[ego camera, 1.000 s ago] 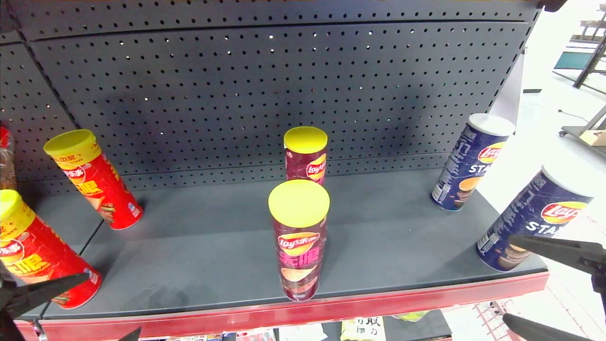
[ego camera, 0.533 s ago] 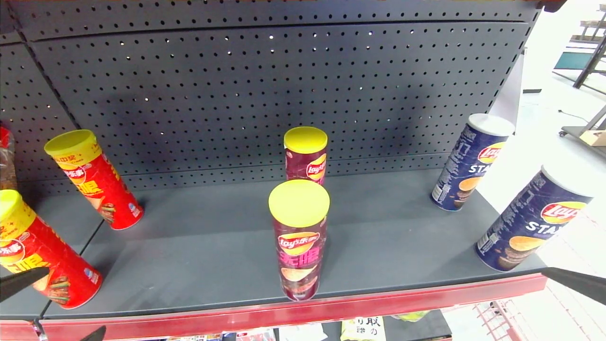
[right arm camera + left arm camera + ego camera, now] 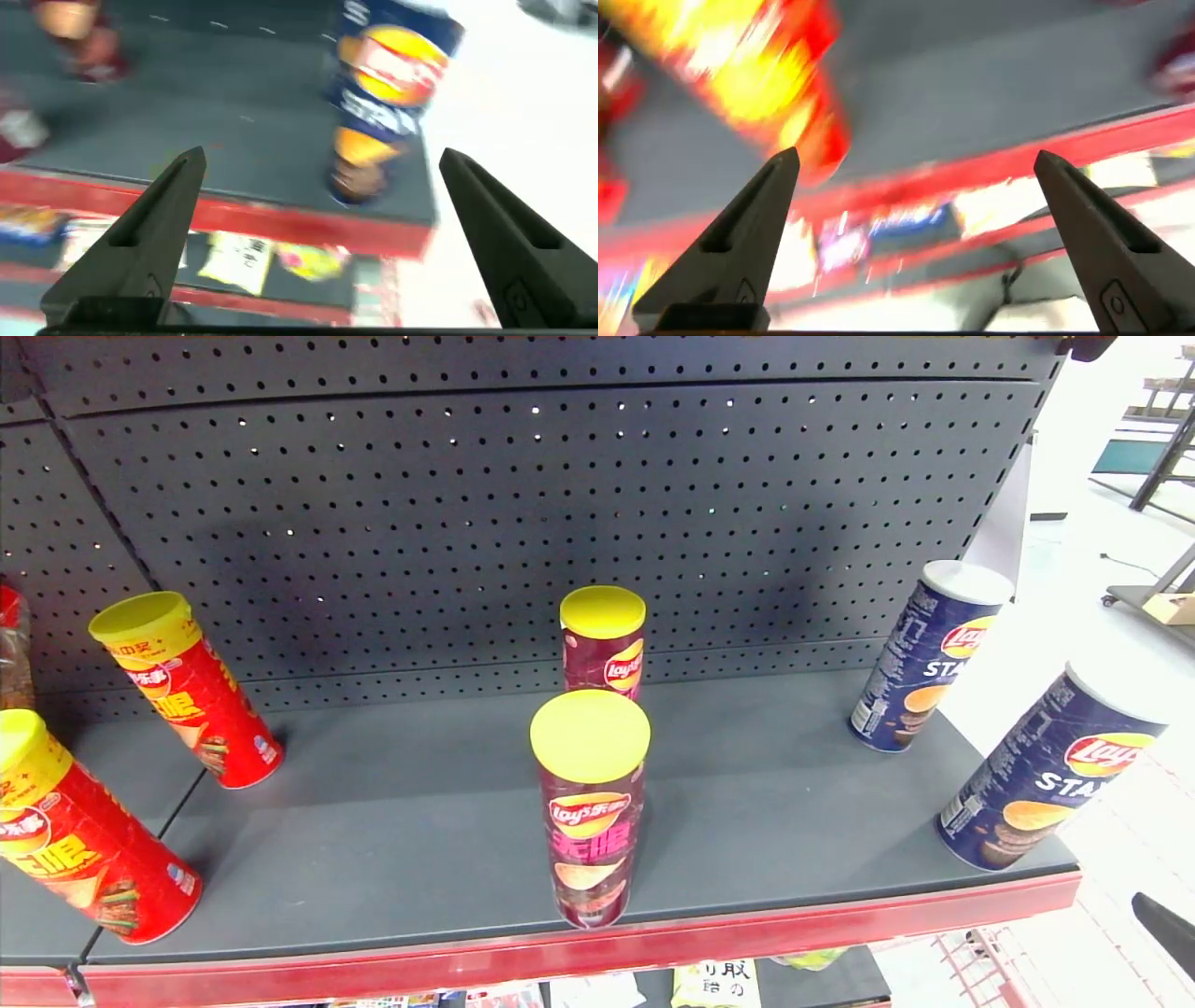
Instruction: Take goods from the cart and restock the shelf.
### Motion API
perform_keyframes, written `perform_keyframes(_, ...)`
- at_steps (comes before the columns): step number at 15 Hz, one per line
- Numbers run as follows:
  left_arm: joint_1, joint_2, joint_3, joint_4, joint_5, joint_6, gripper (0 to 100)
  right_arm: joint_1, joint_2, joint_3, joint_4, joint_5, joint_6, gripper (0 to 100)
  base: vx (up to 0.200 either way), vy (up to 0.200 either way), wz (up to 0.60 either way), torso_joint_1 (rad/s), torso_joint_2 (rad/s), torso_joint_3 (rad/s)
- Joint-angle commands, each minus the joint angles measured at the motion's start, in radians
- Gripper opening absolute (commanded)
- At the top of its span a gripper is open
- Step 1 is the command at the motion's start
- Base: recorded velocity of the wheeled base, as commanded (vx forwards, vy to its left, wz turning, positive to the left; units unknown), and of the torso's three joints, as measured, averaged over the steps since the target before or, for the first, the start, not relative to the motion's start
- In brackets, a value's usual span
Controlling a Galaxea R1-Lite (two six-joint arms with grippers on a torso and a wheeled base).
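On the grey shelf (image 3: 420, 803) stand two red cans with yellow lids (image 3: 182, 686) (image 3: 75, 831) at the left, two maroon cans (image 3: 590, 803) (image 3: 603, 639) in the middle and two blue cans (image 3: 929, 653) (image 3: 1050, 770) at the right. My left gripper (image 3: 915, 157) is open and holds nothing, in front of the shelf's red front edge (image 3: 971, 173), below a red can (image 3: 757, 75). My right gripper (image 3: 322, 157) is also open with nothing in it, in front of the edge near the front blue can (image 3: 388, 93). One of its fingertips (image 3: 1165, 922) shows at the lower right.
A dark pegboard wall (image 3: 523, 523) backs the shelf. Packaged goods (image 3: 714, 983) sit on the lower level beneath the red edge. A red wire cart (image 3: 980, 966) shows at the bottom right. Open floor lies to the right of the shelf.
Both grippers have moved outward to the sides. The left one has left the head view, and only a fingertip of the right one remains. The cans have not moved.
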Motion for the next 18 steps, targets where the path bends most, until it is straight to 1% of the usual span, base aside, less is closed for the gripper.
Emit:
perform_keyframes(1,0.145,-0.211,0.043,0.139,-0.031,-0.056,100,-0.07,-0.182,0.047,0.163,-0.005,0.0,100,0.0,0.0,0.0,0.0,0.0,0.0)
perform_keyframes(2,0.143,-0.318,0.11,0.142,-0.04,-0.061,100,-0.096,-0.293,0.044,0.314,-0.007,0.002,100,0.0,0.0,0.0,0.0,0.0,0.0)
perform_keyframes(3,0.135,-0.398,0.169,0.142,-0.054,-0.058,100,-0.108,-0.383,0.045,0.403,-0.004,0.0,100,0.0,0.0,0.0,0.0,0.0,0.0)
perform_keyframes(4,0.105,-0.433,0.196,0.105,-0.072,-0.065,100,-0.107,-0.489,0.051,0.473,0.002,0.0,100,0.0,0.0,0.0,0.0,0.0,0.0)
perform_keyframes(5,0.106,-0.433,0.219,0.05,-0.114,-0.081,100,-0.12,-0.551,0.056,0.493,0.015,0.003,100,0.0,0.0,0.0,0.0,0.0,0.0)
perform_keyframes(6,0.106,-0.433,0.256,-0.018,-0.153,-0.085,100,-0.122,-0.551,0.058,0.495,0.022,0.005,100,0.0,0.0,0.0,0.0,0.0,0.0)
perform_keyframes(7,0.106,-0.433,0.362,-0.245,-0.186,-0.09,100,-0.122,-0.551,0.071,0.475,0.024,0.034,100,0.0,0.0,0.0,0.0,0.0,0.0)
perform_keyframes(8,0.106,-0.433,0.39,-0.312,-0.184,-0.099,100,-0.123,-0.551,0.087,0.447,0.024,0.051,100,0.0,0.0,0.0,0.0,0.0,0.0)
perform_keyframes(9,0.106,-0.433,0.397,-0.33,-0.17,-0.124,100,-0.122,-0.551,0.111,0.386,0.033,0.063,100,0.0,0.0,0.0,0.0,0.0,0.0)
perform_keyframes(10,0.106,-0.433,0.399,-0.33,-0.083,-0.125,100,-0.122,-0.551,0.162,0.288,0.053,0.072,100,0.0,0.0,0.0,0.0,0.0,0.0)
perform_keyframes(11,0.106,-0.433,0.402,-0.332,-0.022,-0.116,100,-0.122,-0.551,0.193,0.213,0.045,0.092,100,0.0,0.0,0.0,0.0,0.0,0.0)
perform_keyframes(12,0.106,-0.433,0.402,-0.335,-0.005,-0.122,100,-0.122,-0.551,0.202,0.186,0.038,0.106,100,0.0,0.0,0.0,0.0,0.0,0.0)
perform_keyframes(13,0.106,-0.433,0.41,-0.338,-0.014,-0.113,100,-0.122,-0.551,0.202,0.186,0.035,0.109,100,0.0,0.0,0.0,0.0,0.0,0.0)
perform_keyframes(14,0.106,-0.433,0.426,-0.353,-0.068,-0.087,100,-0.123,-0.551,0.199,0.19,0.038,0.114,100,0.0,0.0,0.0,0.0,0.0,0.0)
perform_keyframes(15,0.106,-0.433,0.448,-0.378,-0.155,-0.052,100,-0.12,-0.538,0.197,0.197,0.044,0.141,100,0.0,0.0,0.0,0.0,0.0,0.0)
perform_keyframes(17,0.105,-0.43,0.446,-0.372,-0.144,-0.055,100,-0.12,-0.546,0.202,0.191,0.074,0.112,100,0.0,0.0,0.0,0.0,0.0,0.0)
perform_keyframes(18,0.105,-0.433,0.446,-0.373,-0.141,-0.056,100,-0.122,-0.548,0.203,0.19,0.073,0.114,100,0.0,0.0,0.0,0.0,0.0,0.0)
